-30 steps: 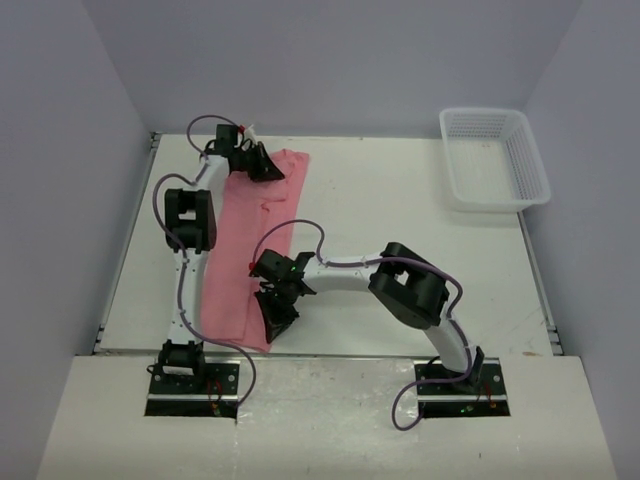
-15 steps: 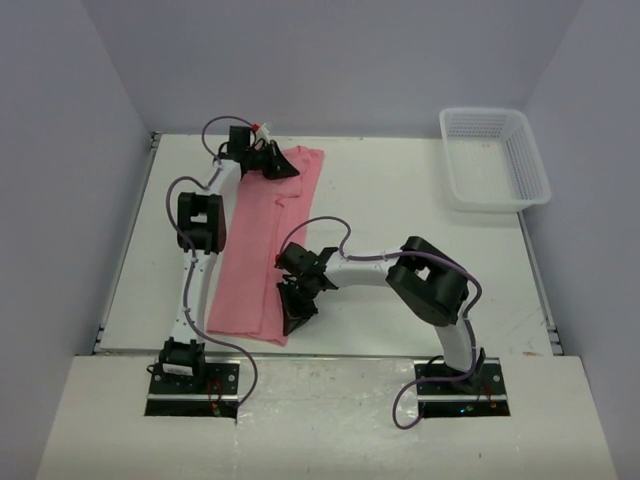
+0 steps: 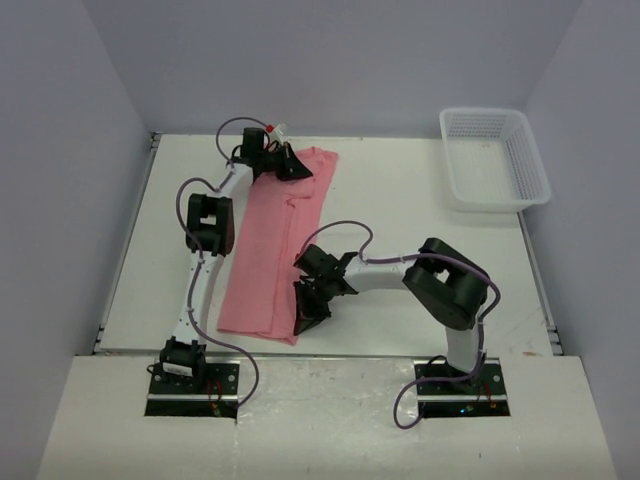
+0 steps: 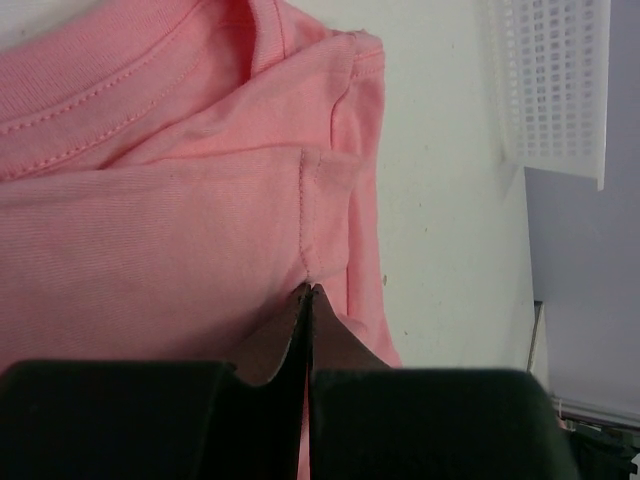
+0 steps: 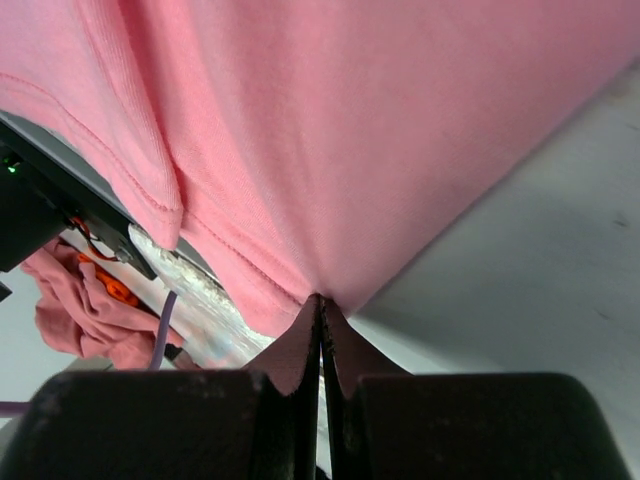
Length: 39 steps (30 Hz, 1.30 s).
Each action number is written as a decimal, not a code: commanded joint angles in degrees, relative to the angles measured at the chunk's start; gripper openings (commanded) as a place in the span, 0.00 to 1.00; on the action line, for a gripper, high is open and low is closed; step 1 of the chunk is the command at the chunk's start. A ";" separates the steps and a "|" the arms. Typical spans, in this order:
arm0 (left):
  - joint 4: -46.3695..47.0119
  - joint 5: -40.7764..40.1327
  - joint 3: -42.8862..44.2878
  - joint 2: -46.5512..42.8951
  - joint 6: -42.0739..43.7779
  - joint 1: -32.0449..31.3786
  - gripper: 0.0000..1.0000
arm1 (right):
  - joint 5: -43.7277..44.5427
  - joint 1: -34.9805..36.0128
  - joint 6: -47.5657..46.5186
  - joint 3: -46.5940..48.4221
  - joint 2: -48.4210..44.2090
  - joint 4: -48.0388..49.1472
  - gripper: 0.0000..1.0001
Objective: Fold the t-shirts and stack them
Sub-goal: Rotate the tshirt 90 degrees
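T-shirt (image 3: 262, 255) in left gripper (image 3: 299, 169), right gripper (image 3: 303, 324)

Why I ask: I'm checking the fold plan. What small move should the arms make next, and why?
Probably keep the right gripper low and draw the hem to the right. The t-shirt lies as a long narrow strip, with the right gripper shut on its near hem and the left gripper shut by the collar, so the shirt can be slid across the table.

T-shirt (image 4: 150, 230) & basket (image 4: 555, 90) cut off by wrist-view edges.
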 commanded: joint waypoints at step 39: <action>6.45 -6.13 -5.23 0.50 -3.20 -4.26 0.00 | 19.53 -7.42 6.56 -27.65 -10.12 -0.01 0.00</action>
